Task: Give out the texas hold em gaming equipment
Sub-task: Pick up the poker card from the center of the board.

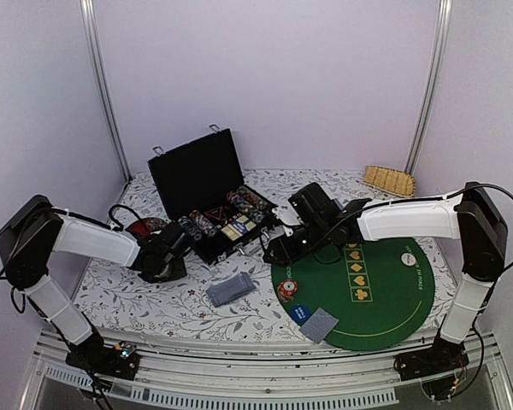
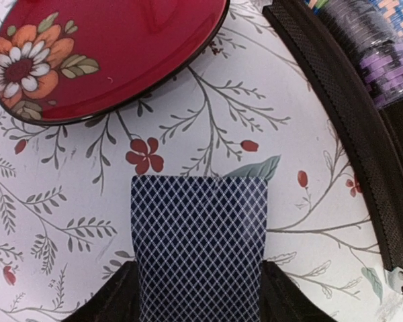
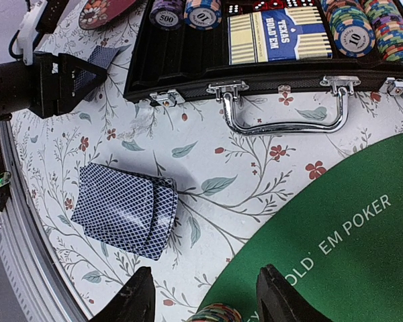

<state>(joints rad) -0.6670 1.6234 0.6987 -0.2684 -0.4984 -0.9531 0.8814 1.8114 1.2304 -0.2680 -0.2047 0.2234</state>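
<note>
A floral tablecloth [image 1: 154,299] is covering the table, and one round green poker mat [image 1: 393,290] is lying on its right part. One black hinged case [image 1: 197,175] is standing open behind and left of the mat. It is holding rows of striped poker chips [image 3: 352,30] and one Texas Hold'em deck box [image 3: 282,37]. One dark-red dish [image 2: 121,47] with a painted flower is sitting left of the case.

Three lots of blue diamond-backed cards are showing. A fanned pile [image 3: 124,215] is lying face down on the cloth between the arms, and a second pile [image 1: 319,325] is resting at the mat's near edge. The left gripper [image 2: 200,288] is closing on a single playing card [image 2: 200,235] between its fingers, over the cloth beside the dish.

On the mat, one small stack of striped chips [image 1: 287,290] and one blue button disc [image 1: 300,313] are lying close together. The right gripper [image 3: 207,270] is hovering over the mat's left edge with fingers spread, holding nothing.
</note>
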